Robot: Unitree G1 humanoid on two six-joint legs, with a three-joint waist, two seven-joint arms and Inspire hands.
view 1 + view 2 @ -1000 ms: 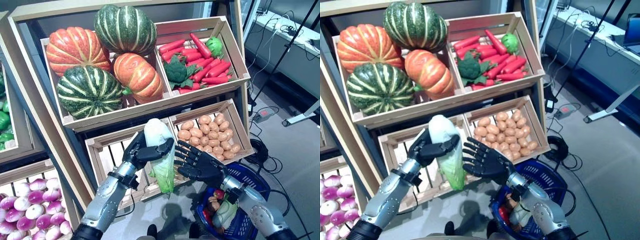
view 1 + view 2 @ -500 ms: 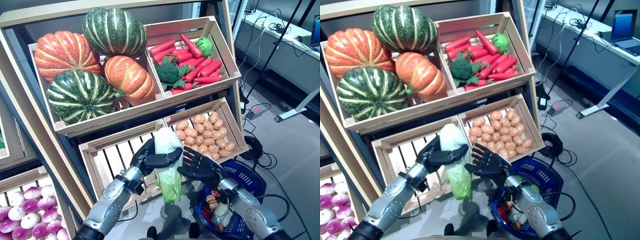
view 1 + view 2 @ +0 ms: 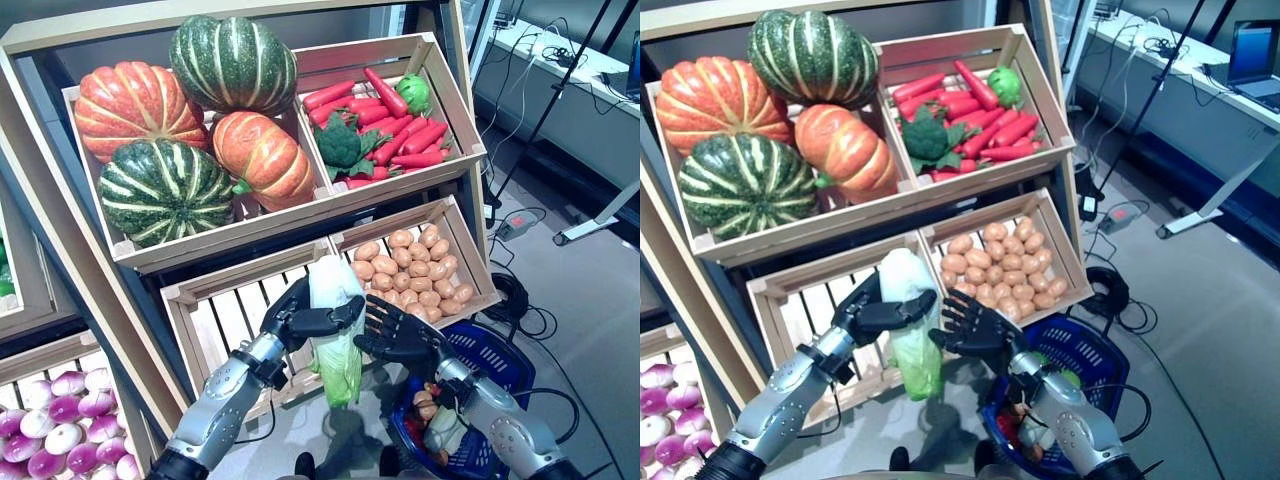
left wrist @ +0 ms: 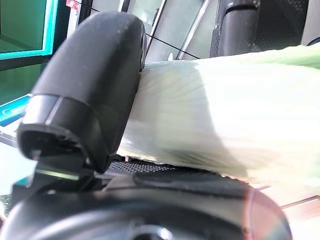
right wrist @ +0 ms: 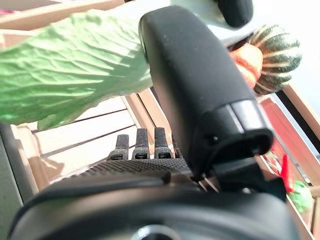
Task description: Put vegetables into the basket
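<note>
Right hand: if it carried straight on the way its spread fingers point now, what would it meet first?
Most likely the pale green and white leafy cabbage held up by the left hand. The right hand has its fingers spread toward it from close by, though whether they already touch is unclear.

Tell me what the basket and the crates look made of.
Basket: seemingly glossy blue plastic, going by its moulded lattice walls. Crates, such as the potato crate: pale unfinished wood, with visible slats and matte grain. The empty slatted crate looks alike.
</note>
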